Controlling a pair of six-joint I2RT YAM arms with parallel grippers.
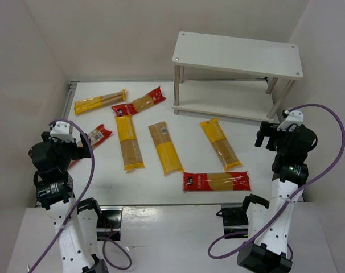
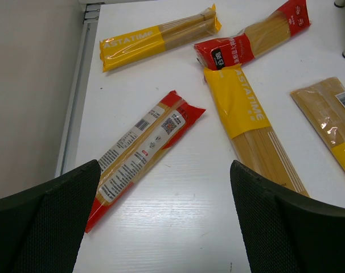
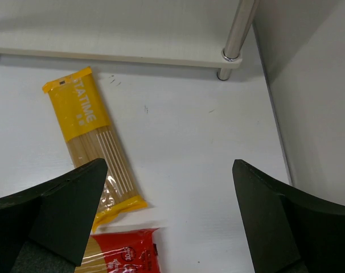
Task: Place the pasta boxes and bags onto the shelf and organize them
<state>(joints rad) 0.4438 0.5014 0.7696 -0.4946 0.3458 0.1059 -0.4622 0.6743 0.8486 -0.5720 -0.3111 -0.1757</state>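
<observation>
Several spaghetti packets lie flat on the white table. In the top view there are a yellow one point(image 1: 99, 101) and a red one point(image 1: 139, 102) at the back, yellow ones point(image 1: 128, 142) point(image 1: 165, 148) point(image 1: 220, 143) in the middle, and a red one point(image 1: 216, 181) at the front. The two-tier shelf point(image 1: 235, 54) stands at the back right with nothing on it. My left gripper point(image 2: 164, 170) is open, just left of a red packet point(image 2: 144, 153). My right gripper point(image 3: 169, 165) is open over bare table, right of a yellow packet point(image 3: 90, 136) and a red packet point(image 3: 124, 250).
Pale walls close in the table on the left point(image 2: 30, 85) and the right point(image 3: 315, 85). The shelf's front right leg point(image 3: 238, 28) and lower board point(image 3: 115, 34) stand just beyond my right gripper. Purple cables loop over both arms.
</observation>
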